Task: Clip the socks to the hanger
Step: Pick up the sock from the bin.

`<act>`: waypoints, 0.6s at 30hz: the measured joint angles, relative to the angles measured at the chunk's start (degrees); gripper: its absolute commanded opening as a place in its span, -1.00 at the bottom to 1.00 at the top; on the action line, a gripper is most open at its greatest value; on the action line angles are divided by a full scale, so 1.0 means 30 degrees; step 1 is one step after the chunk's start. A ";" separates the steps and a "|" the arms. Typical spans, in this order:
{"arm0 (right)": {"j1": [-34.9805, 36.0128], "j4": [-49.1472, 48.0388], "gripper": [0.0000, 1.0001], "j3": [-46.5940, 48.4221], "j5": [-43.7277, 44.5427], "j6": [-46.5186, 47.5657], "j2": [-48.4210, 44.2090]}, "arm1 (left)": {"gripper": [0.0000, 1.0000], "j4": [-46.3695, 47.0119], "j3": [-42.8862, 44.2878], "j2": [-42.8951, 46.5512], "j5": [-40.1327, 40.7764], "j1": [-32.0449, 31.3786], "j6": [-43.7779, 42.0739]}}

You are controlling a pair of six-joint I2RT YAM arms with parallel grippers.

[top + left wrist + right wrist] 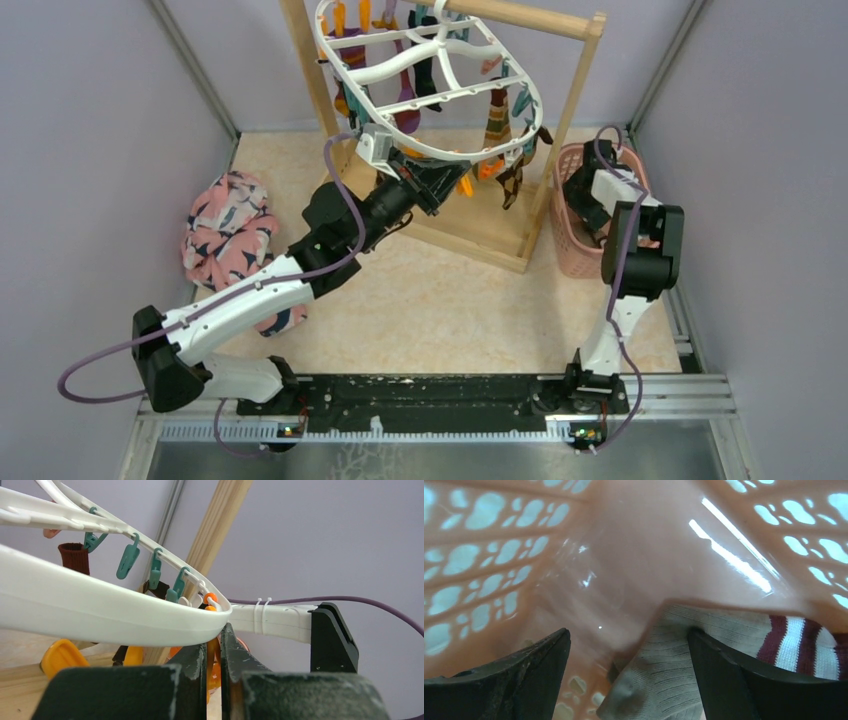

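The white oval hanger [430,152] hangs tilted from the wooden rack, with several socks [405,110] clipped under it. My left gripper [450,180] reaches up to its near rim and is shut on an orange clip [216,661], which is pinched between the jaws just under the white rim [100,612]. My right gripper [580,195] is down inside the pink basket [570,255]. There it stands open [629,645] over a grey-beige sock [664,670] with a maroon and white striped cuff [796,642]. The right finger [724,675] rests against that sock.
The wooden rack [480,235] stands at the back centre on a flat base. A bundled pink bird-print cloth [228,230] lies at the left. Teal clips [129,557] line the hanger's outer rim. The basket walls [634,555] close in around the right gripper.
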State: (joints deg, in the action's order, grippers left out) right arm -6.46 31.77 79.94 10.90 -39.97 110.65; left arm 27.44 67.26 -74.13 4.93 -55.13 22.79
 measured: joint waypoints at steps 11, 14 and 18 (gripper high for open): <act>0.0153 0.0714 0.25 -0.0189 0.0437 0.0656 0.0525 | -1.00 0.0007 -0.0270 0.0474 0.0233 0.0000 -0.0168; 0.0153 0.0772 -0.01 -0.0182 0.0517 0.0947 0.0576 | -1.00 0.0007 -0.0350 0.0510 0.0306 0.0000 -0.0189; 0.0153 0.0685 -0.55 -0.0233 0.0503 0.1268 0.0634 | -1.00 0.0007 -0.0459 0.0590 0.0364 0.0000 -0.0197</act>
State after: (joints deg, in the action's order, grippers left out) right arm -6.00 33.82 79.24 12.40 -36.16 112.55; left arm 27.46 65.89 -72.36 6.02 -55.13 22.20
